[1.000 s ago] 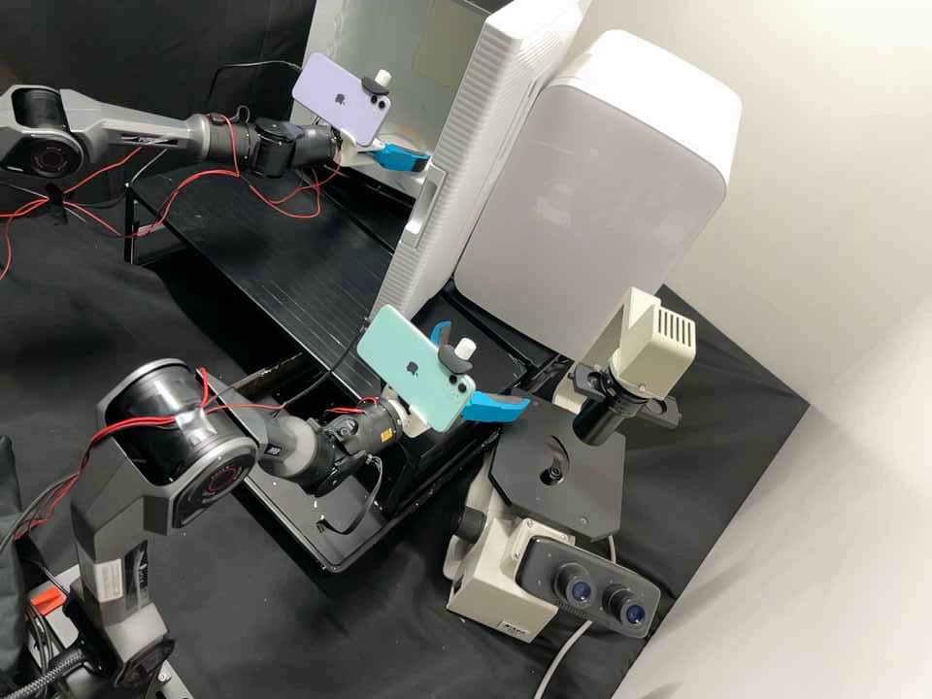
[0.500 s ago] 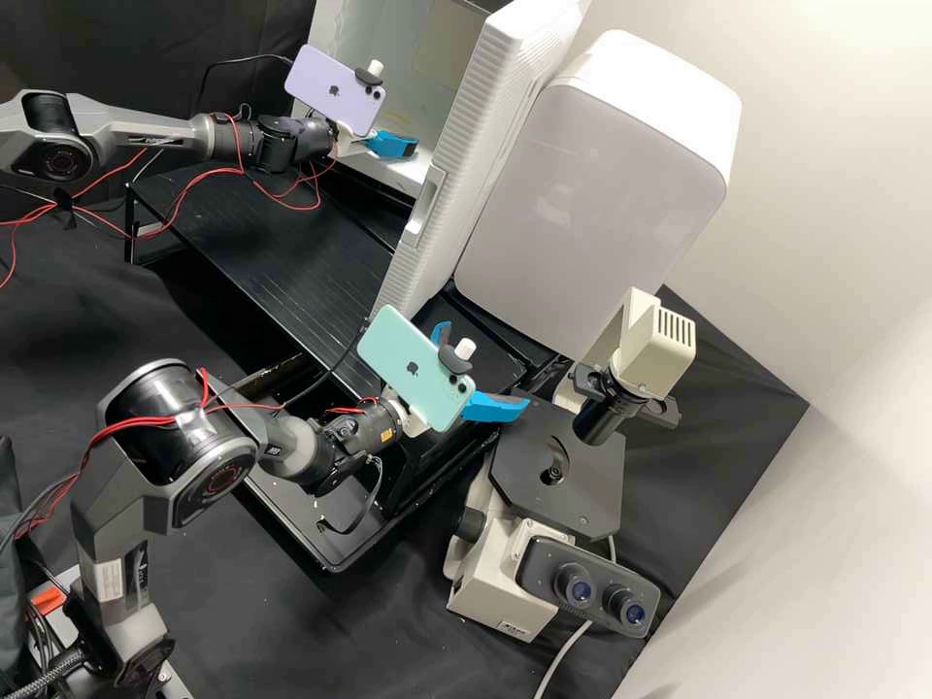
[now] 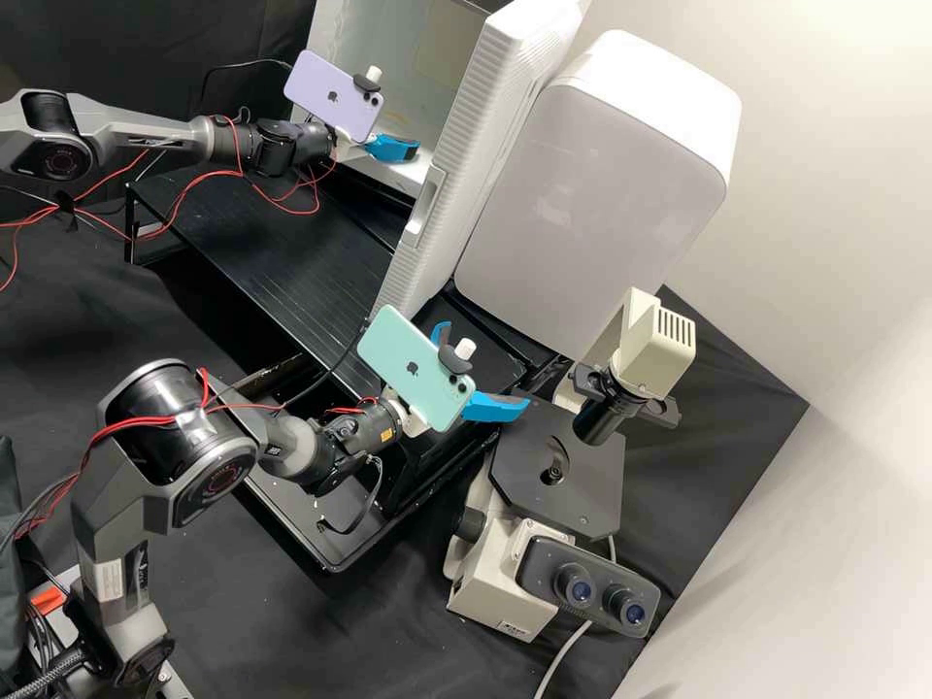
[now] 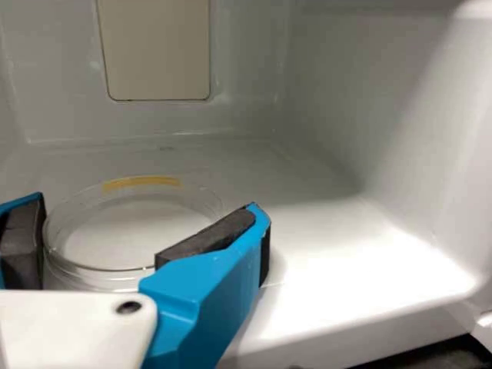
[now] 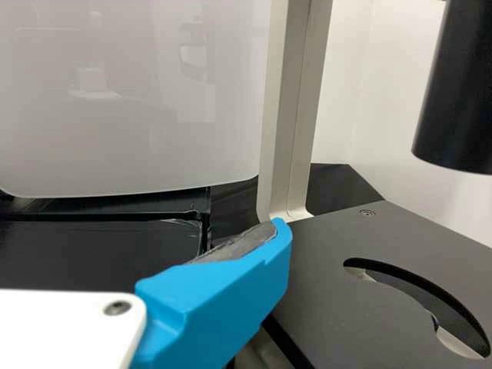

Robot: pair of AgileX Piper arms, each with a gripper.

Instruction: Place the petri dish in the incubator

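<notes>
**Finding 1, dish.** The jaws of the left arm (image 3: 252,146) are sitting inside the incubator (image 4: 361,238) and are clamping the dish (image 4: 131,231), with a pad (image 4: 207,238) touching it on each side. The dish is lying low in the chamber near the front lip (image 4: 346,323). It is at or just above the white floor, but contact cannot be confirmed.

**Finding 2, hazards.**
- If the dish is hanging above the floor when the jaws part, it is likely to drop and skid or tip.
- If one pad is sticking as the jaws open, it is likely to drag the dish sideways.
- If the arm is pulling back before both pads are clear, the dish is likely to ride toward the lip and over it.
- The door (image 3: 485,146) is standing open close beside the arm, so a wide exit is risking a knock.

**Finding 3, right arm.** The jaws of the right arm (image 3: 320,451) are standing apart, holding nothing, just beside the microscope stage (image 5: 400,261). Any swing from there is risking a strike on the stage.
</notes>
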